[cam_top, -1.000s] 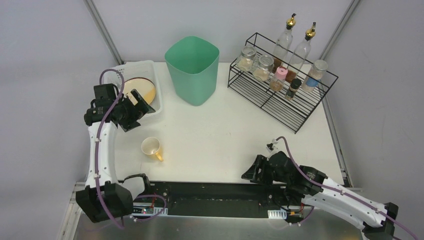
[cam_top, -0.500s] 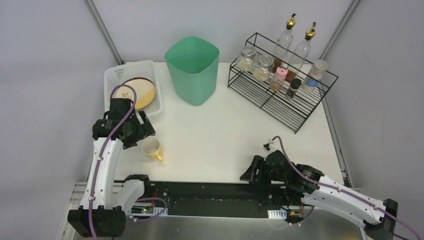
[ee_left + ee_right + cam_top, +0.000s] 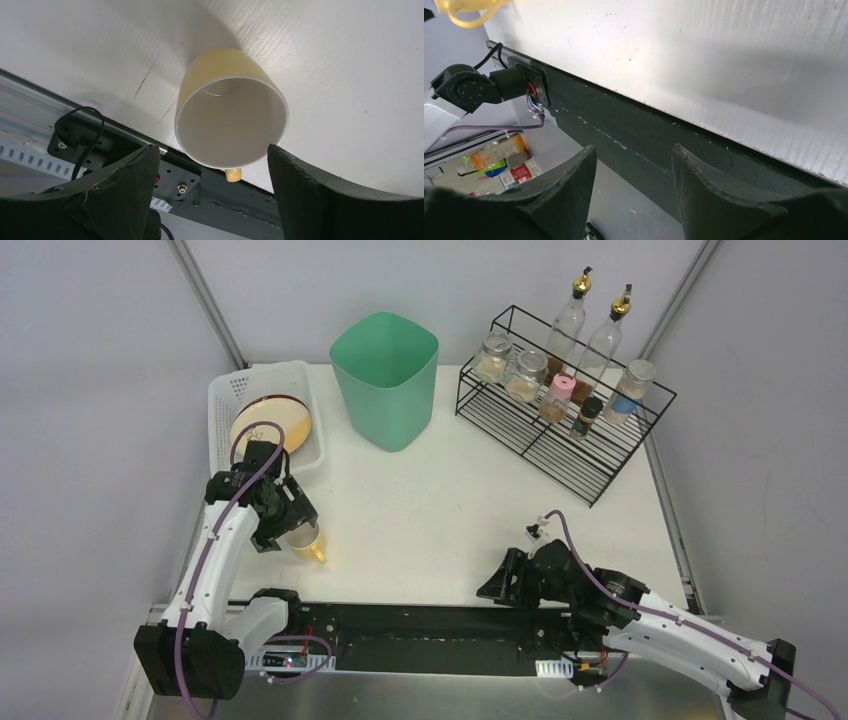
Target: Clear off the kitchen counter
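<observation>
- Clock directions are read on the top view, with the dial centred on the kitchen counter (image 3: 450, 510) and 12 o'clock at the far edge, away from the arm bases.
- At about 10 o'clock, a white perforated basket (image 3: 225, 390) sits at the counter's far left corner. A round tan plate (image 3: 270, 420) with a dark rim leans inside it.
- At about 8 o'clock, the left gripper (image 3: 214, 149) hangs over a yellow mug (image 3: 231, 120) that stands mouth up on the counter.
- Its jaws are spread, with one black finger (image 3: 125, 185) on each side of the white-lined rim. A gap shows on one side. Whether the other finger touches the rim cannot be told.
- The mug's handle points toward 5 o'clock from the cup, at the near edge.
- At about 11 o'clock, a tall green bin (image 3: 385, 380) stands just beside the basket, apart from it.
- The counter itself is the wide white tabletop that carries all of these.
- At about 5 o'clock, the right gripper (image 3: 634, 149) hovers low at the counter's near edge, above the black strip. Its jaws are parted with nothing between them.
- At about 1 o'clock, a black wire rack (image 3: 545, 435) holds two gold-topped glass bottles (image 3: 570, 320) at its back and several spice jars (image 3: 527, 373) in front of them.
</observation>
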`<state>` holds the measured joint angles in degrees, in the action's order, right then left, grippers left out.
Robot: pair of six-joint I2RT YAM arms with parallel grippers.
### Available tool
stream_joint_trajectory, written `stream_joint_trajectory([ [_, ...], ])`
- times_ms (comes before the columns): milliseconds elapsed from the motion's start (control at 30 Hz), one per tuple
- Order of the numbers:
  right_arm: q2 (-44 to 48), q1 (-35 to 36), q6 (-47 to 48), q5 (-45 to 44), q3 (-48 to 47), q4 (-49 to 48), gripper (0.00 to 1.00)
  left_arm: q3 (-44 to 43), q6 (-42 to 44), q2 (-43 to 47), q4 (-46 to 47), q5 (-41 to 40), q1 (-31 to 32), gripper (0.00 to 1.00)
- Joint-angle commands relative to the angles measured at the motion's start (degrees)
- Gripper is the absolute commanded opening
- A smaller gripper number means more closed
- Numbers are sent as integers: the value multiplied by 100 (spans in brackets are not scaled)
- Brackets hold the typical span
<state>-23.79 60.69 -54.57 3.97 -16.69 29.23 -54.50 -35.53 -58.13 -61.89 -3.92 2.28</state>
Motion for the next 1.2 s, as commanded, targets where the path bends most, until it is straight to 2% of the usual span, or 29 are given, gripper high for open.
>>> stream_joint_trajectory([
  [0,176,31,-38,96,55,-168,60,311,-684,287,-111,-279,18,80],
  [300,257,26,-33,115,171,-167,60,719,-1223,217,-57,-296,44,77],
  [467,235,23,-76,103,277,-306,60,783,-1291,162,104,-285,59,54],
  [633,252,30,-96,104,323,-331,60,962,-1287,62,267,-240,53,45],
  [767,193,24,-55,114,322,-337,60,1080,-1270,-1,441,-122,62,32],
  [967,105,28,-64,134,367,-482,60,1007,-1206,-75,491,-57,70,0],
  [1167,32,23,-14,147,344,-478,60,355,-934,22,498,201,88,0],
])
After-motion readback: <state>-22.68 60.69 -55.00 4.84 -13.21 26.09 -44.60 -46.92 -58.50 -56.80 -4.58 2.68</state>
